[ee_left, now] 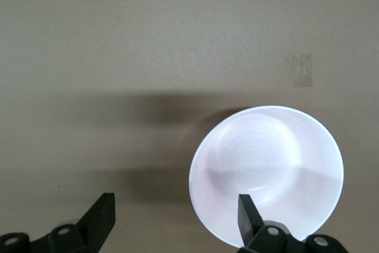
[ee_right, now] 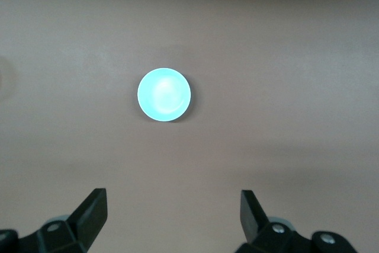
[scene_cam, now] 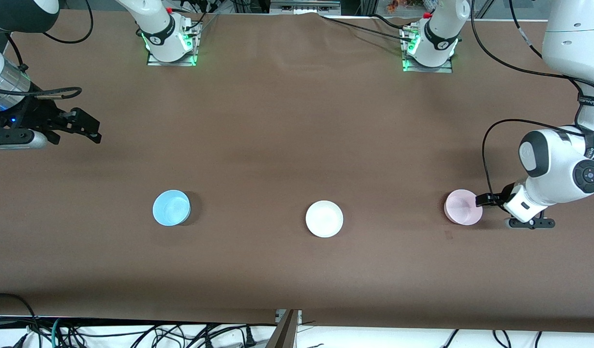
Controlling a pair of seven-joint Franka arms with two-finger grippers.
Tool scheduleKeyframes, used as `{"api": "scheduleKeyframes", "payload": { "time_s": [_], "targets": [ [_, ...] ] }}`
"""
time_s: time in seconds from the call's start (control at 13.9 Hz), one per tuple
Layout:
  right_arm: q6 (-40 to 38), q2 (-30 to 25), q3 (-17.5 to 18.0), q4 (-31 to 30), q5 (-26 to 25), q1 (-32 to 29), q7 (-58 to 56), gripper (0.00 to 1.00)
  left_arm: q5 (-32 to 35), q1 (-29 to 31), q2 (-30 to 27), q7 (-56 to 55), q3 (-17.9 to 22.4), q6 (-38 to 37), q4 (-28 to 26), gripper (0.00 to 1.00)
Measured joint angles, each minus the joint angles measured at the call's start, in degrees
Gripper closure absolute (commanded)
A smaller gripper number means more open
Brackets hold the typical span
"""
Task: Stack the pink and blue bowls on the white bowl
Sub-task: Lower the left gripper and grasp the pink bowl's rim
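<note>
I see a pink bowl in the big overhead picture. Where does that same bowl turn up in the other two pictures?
Front view: the pink bowl sits on the brown table toward the left arm's end, with the left gripper at its rim.
Left wrist view: the pink bowl fills the lower part, one finger over its rim.
Right wrist view: not in it; only the blue bowl shows.
Shared landmark: the brown table.

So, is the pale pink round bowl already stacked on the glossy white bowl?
No, the pale pink round bowl sits on the table apart from the glossy white bowl.
</note>
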Motion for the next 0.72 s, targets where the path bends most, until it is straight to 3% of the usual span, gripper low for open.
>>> {"api": "scheduleKeyframes", "payload": {
  "time_s": [0.72],
  "targets": [
    [0.4,0.1,0.0,0.0,0.0,0.1,-1.7,0.01,0.0,-0.3,0.0,2.9,-0.2,4.8,-4.0,0.18]
  ]
}}
